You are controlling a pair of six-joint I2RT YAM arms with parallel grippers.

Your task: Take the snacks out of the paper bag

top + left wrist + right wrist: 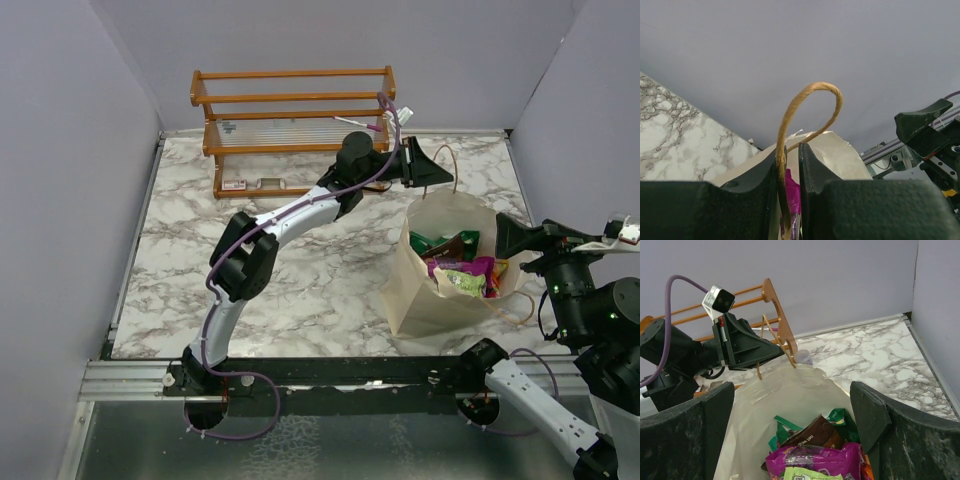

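Note:
The cream paper bag (420,290) stands open at the table's right. Inside it lie the snacks (462,265): a magenta packet (825,460), a brown one (815,432) and a green one (840,417). My left gripper (430,170) is at the bag's far rim. Its jaws (792,147) stand close together round one strand of the tan cord handle (810,89). The cord lies against the left finger and a thin slit shows beside it. My right gripper (792,390) hangs wide open over the bag's (785,400) mouth, touching nothing.
A wooden rack (295,110) stands at the back wall, just behind the left gripper. The bag's second cord loop (520,305) hangs toward the right arm. Grey walls close in the marble table on three sides.

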